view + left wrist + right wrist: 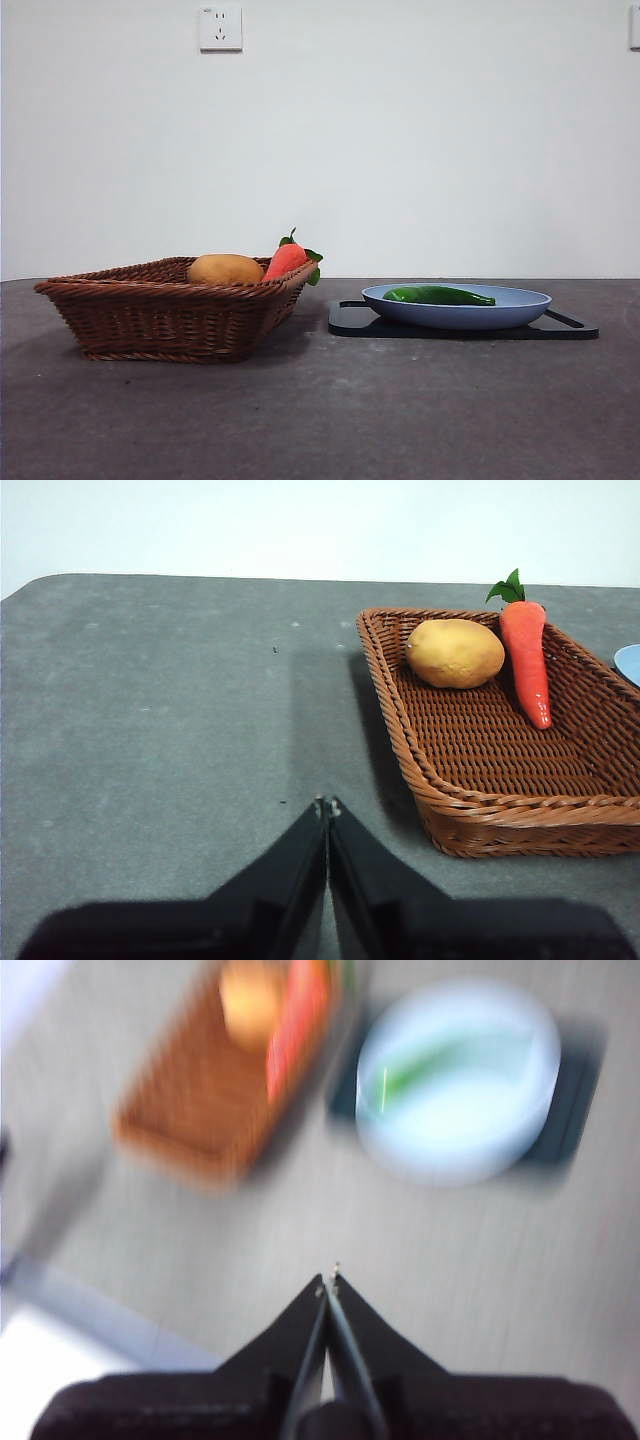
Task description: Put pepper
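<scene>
The glossy dark green pepper (438, 295) lies in a light blue plate (520, 306) on the right of the table; the blurred right wrist view shows the pepper (430, 1065) as a green streak inside that plate (470, 1130). My right gripper (329, 1278) is shut and empty, high above the table and well short of the plate. My left gripper (326, 806) is shut and empty too, hovering over bare table beside the wicker basket (480, 815). Neither gripper appears in the front view.
The brown wicker basket (150, 310) on the left holds a tan potato (225, 269) and a red-orange carrot-like vegetable (287, 258) with green leaves. The plate rests on a black board (350, 320). A white wall with a socket (220, 28) stands behind the table.
</scene>
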